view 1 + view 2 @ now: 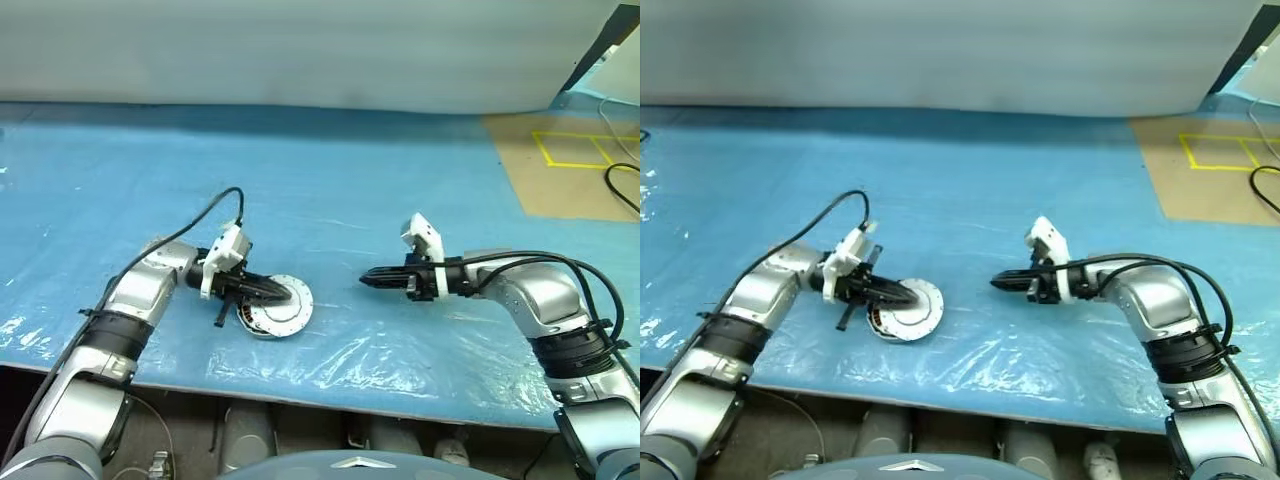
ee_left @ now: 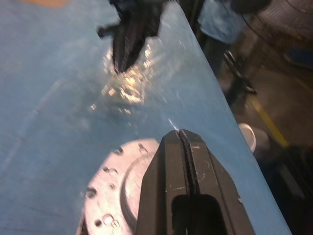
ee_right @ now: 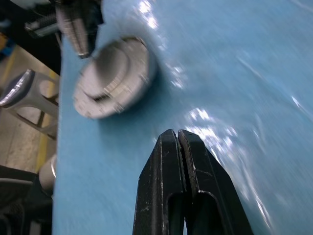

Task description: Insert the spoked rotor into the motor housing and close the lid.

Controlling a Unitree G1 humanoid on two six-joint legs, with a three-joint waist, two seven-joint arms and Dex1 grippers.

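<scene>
The motor housing (image 1: 262, 322) lies near the table's front edge, left of centre. The lid (image 1: 290, 306) rests on top of it with its plain light grey face up (image 3: 111, 73). The spoked rotor is hidden. My left gripper (image 1: 288, 294) is shut and points right, with its tips over the lid's top; I cannot tell if they touch it. In the left wrist view its black fingers (image 2: 161, 161) lie above the lid (image 2: 110, 191), which has small holes. My right gripper (image 1: 365, 278) is shut, holds nothing, and points left at the housing from a hand's width away.
A blue plastic sheet (image 1: 330, 190) covers the table, wrinkled and shiny near the front edge (image 1: 330, 395). At the back right lies a brown surface with yellow tape (image 1: 575, 150) and a black cable (image 1: 622, 185). A pale wall (image 1: 300, 50) closes the back.
</scene>
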